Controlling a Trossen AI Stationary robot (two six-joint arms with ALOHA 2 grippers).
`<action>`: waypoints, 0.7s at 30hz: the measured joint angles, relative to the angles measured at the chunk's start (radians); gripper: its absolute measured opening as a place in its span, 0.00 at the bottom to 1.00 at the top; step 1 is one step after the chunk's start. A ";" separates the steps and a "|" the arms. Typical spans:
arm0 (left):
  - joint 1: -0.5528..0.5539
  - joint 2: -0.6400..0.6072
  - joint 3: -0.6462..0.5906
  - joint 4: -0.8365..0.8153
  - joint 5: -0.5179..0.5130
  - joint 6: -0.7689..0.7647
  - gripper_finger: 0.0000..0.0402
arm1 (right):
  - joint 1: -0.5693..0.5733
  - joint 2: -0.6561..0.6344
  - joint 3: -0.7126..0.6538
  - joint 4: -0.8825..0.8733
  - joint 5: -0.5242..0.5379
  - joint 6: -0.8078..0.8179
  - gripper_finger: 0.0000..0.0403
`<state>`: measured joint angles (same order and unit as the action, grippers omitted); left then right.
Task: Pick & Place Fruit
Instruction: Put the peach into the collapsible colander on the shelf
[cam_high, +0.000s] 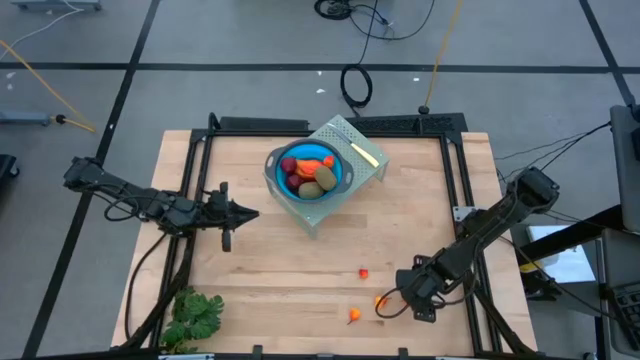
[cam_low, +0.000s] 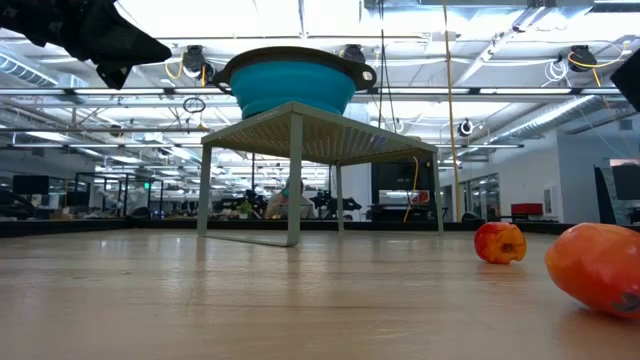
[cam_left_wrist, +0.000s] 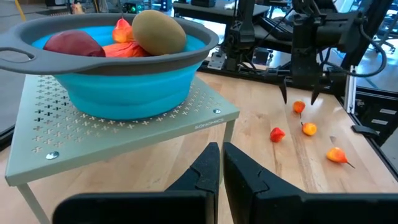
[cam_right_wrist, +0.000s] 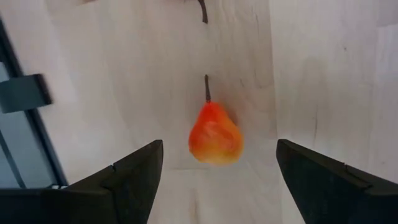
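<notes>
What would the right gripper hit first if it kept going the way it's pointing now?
Most likely the small orange fruit on the table. The right gripper is open with that fruit lined up between its fingers and nothing else in front, though the gap is hard to judge.

A pale wooden desk (cam_high: 300, 270) with a smooth, matt grain is seen beneath a perforated metal stand (cam_left_wrist: 124, 127) painted in a dull grey-green, on which a soft-looking blue bowl (cam_left_wrist: 124, 93) with a matt grey plastic rim is carried. The fruit (cam_left_wrist: 155, 31) in the bowl is given a smooth, faintly waxy plastic finish, and the small orange piece (cam_right_wrist: 214, 134) on the desk is shown with a slight gloss. The right arm's jaws are seen as matt black plastic.
</notes>
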<state>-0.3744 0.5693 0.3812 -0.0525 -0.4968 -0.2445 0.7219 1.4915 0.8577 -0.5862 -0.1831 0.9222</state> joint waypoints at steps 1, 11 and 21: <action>0.000 0.000 0.000 0.000 0.000 0.001 0.05 | 0.000 0.008 0.000 0.000 0.000 0.000 0.75; 0.000 0.000 0.000 0.000 0.000 0.005 0.05 | 0.000 0.062 0.000 0.015 0.027 0.007 0.75; 0.000 0.000 0.000 -0.002 0.000 0.006 0.05 | 0.014 0.090 0.004 0.022 0.049 0.030 0.75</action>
<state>-0.3744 0.5690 0.3809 -0.0544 -0.4969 -0.2382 0.7355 1.5813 0.8619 -0.5646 -0.1345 0.9524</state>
